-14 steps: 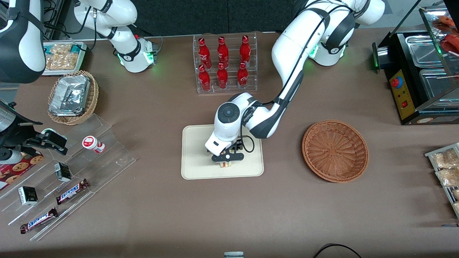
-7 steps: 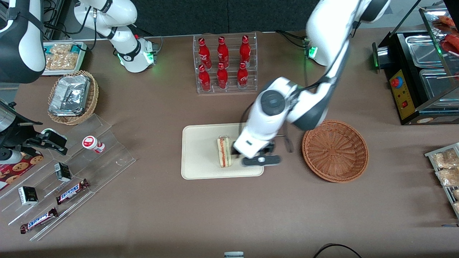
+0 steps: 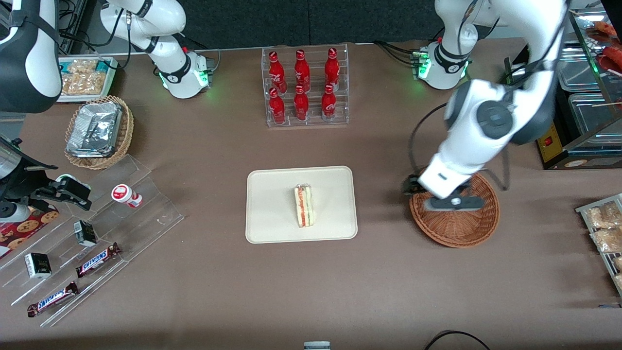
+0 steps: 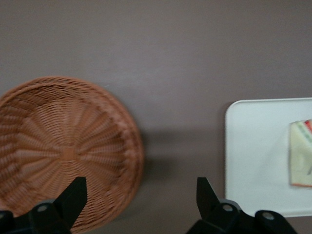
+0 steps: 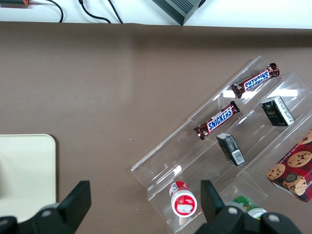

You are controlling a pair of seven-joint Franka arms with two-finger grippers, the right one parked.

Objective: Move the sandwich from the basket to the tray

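Brown cloth-covered table (image 3: 204, 160). Directly on it: cream rectangular plastic tray (image 3: 272, 204) mid-table; round reddish-brown woven wicker basket (image 3: 461, 228) beside it, toward the working arm's end, well apart. Clear acrylic rack (image 3: 307, 119) with 6 red bottles, farther from the camera than the tray. Toward the parked arm's end: tan wicker basket (image 3: 124, 141) of foil packs, clear stepped display rack (image 3: 146, 214). Left arm's gripper (image 3: 454, 203) hangs above the reddish-brown basket, fingers (image 4: 73, 197) spread.

Gripper (image 4: 139, 202) wide apart above table btwn basket (image 4: 63, 151) & tray (image 4: 258, 156) w/ sandwich (image 4: 301, 153).
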